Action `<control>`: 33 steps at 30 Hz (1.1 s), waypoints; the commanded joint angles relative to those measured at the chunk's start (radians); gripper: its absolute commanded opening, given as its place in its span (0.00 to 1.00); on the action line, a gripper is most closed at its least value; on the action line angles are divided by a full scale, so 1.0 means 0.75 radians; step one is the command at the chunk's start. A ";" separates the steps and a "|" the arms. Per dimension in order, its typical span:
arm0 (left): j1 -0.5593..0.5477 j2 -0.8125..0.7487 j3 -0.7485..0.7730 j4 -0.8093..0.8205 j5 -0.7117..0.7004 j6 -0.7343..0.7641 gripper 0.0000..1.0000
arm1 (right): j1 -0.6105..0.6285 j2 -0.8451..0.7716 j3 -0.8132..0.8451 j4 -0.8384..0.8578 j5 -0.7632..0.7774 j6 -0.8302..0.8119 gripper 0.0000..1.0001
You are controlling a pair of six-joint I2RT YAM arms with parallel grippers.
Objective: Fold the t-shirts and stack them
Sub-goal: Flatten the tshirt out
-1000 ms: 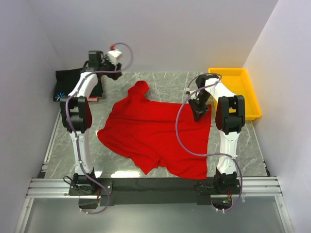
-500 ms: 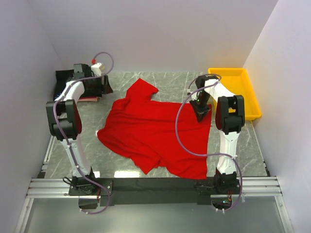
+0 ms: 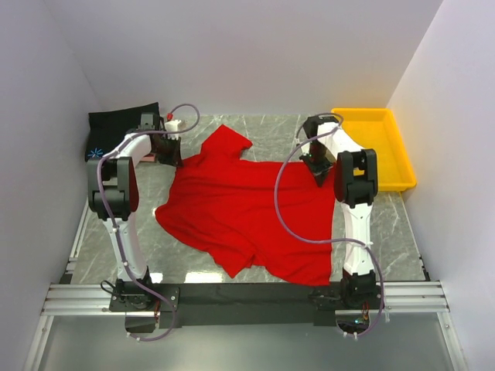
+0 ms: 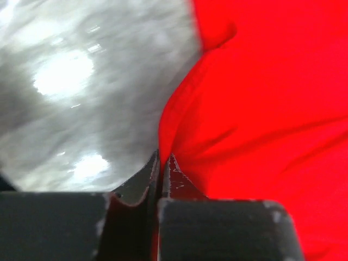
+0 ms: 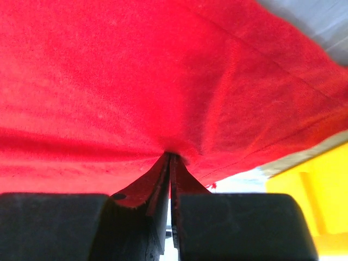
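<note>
The red t-shirt (image 3: 247, 209) lies spread and rumpled across the middle of the table. My left gripper (image 3: 172, 154) is at its upper left edge. In the left wrist view the jaws (image 4: 161, 159) are shut, with a fold of the red cloth (image 4: 261, 98) pinched between them. My right gripper (image 3: 319, 170) is at the shirt's upper right corner, and its jaws (image 5: 170, 156) are shut on a pinch of red cloth (image 5: 136, 81). The black t-shirt (image 3: 120, 124), with its blue-white starburst mark (image 3: 94, 153), lies folded at the back left. A sliver of pink cloth (image 3: 148, 158) shows beside it.
A yellow tray (image 3: 379, 143) stands at the back right, and its edge also shows in the right wrist view as a yellow tray (image 5: 315, 185). White walls close in the left, back and right. Grey marble tabletop (image 4: 81, 81) lies left of the red shirt.
My left arm swung from the black shirt at the back left over to the red shirt's left edge and shut on it. The right gripper closed on the shirt's right corner.
</note>
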 commanded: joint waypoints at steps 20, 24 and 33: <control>0.010 -0.317 -0.074 0.110 -0.125 -0.047 0.46 | 0.116 -0.150 0.160 0.358 0.221 -0.173 0.25; -0.111 -0.215 0.055 0.093 -0.138 -0.053 0.39 | 0.118 -0.279 -0.022 0.219 0.026 -0.110 0.32; -0.211 0.110 0.272 0.010 -0.179 -0.147 0.18 | 0.104 -0.323 -0.257 0.118 -0.126 -0.046 0.14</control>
